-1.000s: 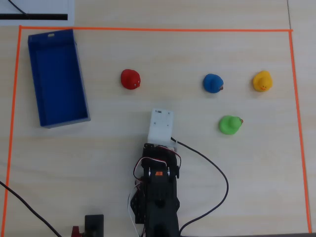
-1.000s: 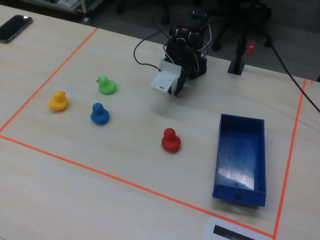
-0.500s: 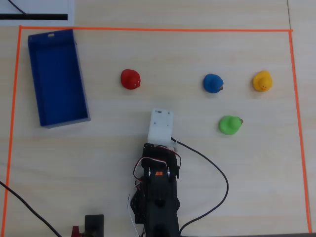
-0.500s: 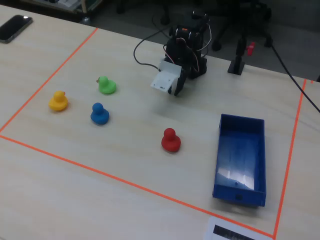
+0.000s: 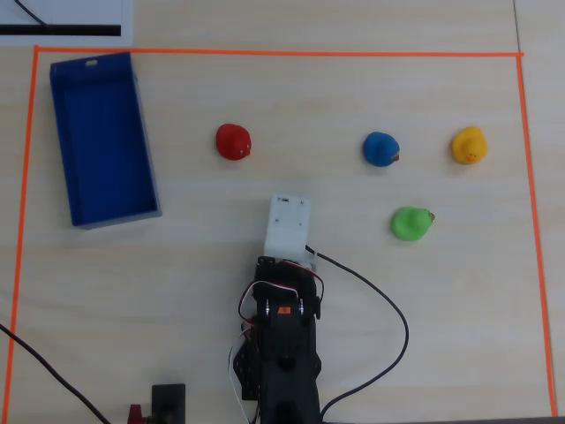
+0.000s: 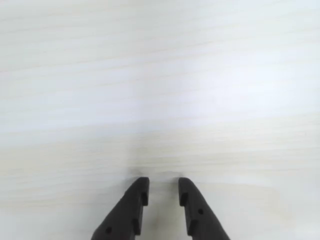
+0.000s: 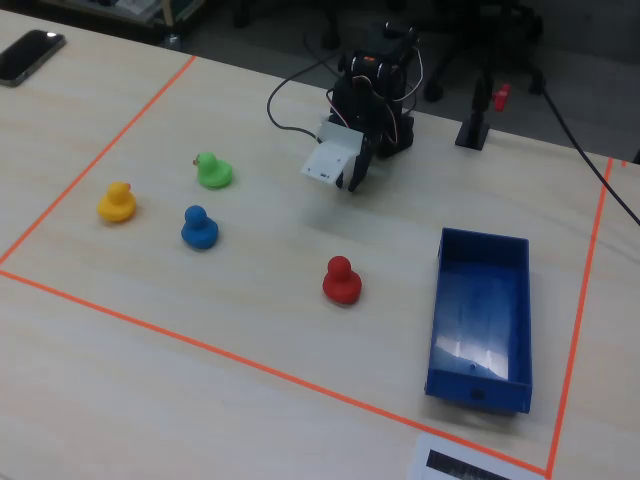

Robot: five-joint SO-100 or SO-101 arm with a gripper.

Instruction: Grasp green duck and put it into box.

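Hovering over bare bench (image 5: pixel 353 291), our claw (image 6: pixel 163 192) holds nothing; in the wrist view the two dark fingertips (image 6: pixel 137 195) stand a little apart with only pale wood between them, so we call it slightly open and empty. We see the green duck (image 5: pixel 410 223) sitting off to the right of the arm in the overhead view, well apart from the claw, beak pointing right. Blue duck (image 5: pixel 381 148) sits near it, just above in that view, and yellow duck (image 5: pixel 469 145) further right; red duck (image 5: pixel 233 141) is up left of the arm. The box (image 5: pixel 141 150) lies far left inside the orange tape border (image 5: pixel 265 51), empty as far as we can tell. Task not started by our read: duck untouched, box well apart from it. Risks from here: the gap between the jaws looks too narrow for the duck, so coming down without opening wider would likely shove or tip it. Swinging right a bit high in the overhead view could land us on the blue duck instead. Round rubber body may squirt out of a shallow pinch. Long carry across to the box leaves room for a drop, and the red duck sits close to that path.
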